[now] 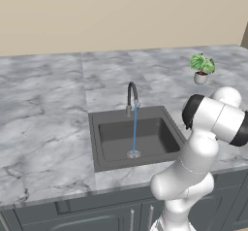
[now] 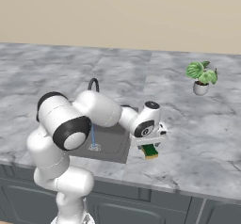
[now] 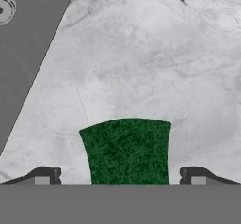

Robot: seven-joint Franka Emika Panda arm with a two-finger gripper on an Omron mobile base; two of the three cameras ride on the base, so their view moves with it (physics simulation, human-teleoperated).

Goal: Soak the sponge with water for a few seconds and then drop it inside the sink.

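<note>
Left base view: water (image 1: 134,128) into sink (image 1: 104,150).

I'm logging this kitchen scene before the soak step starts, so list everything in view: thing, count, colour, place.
sponge: one, dark green top over a yellow layer, on the counter right of the sink, between the open gripper fingers.
water: one thin light-blue stream, falling from the faucet to the drain.
sink: one, dark grey square basin, recessed in the counter.
faucet: one, curved grey metal, at the sink's back edge.
drain: one, round, silvery, on the basin floor.
potted plant: one, green leaves in a light pot, far right on the counter.
counter: one, grey-white marble.
cabinets: dark grey, below the counter.
wall: beige, behind.
gripper: one, dark tips, straddling the sponge.
arm: one, white with dark joints.
</note>
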